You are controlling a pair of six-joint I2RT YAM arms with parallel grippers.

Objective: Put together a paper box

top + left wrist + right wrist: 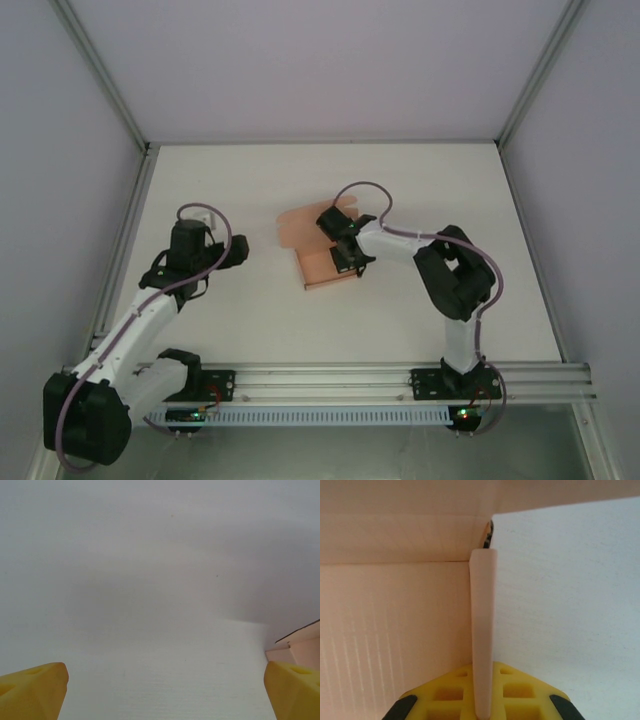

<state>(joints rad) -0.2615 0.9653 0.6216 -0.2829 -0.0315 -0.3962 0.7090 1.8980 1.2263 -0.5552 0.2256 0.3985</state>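
The salmon-pink paper box (318, 266) lies partly folded near the middle of the white table (450, 190), one flap (298, 222) spread toward the back. My right gripper (346, 250) is over its right side. In the right wrist view that gripper (482, 680) is shut on a thin upright wall (483, 615) of the box, edge-on between the yellow fingers, with the box's floor panel (395, 630) to the left. My left gripper (238, 250) sits left of the box, apart from it. Its yellow fingers (35, 687) stand wide open (165, 675) over bare table, a box corner (302, 642) at the right.
An aluminium rail (400, 375) runs along the near edge where both arm bases are bolted. Grey enclosure walls and frame posts (120, 110) bound the table at the left, back and right.
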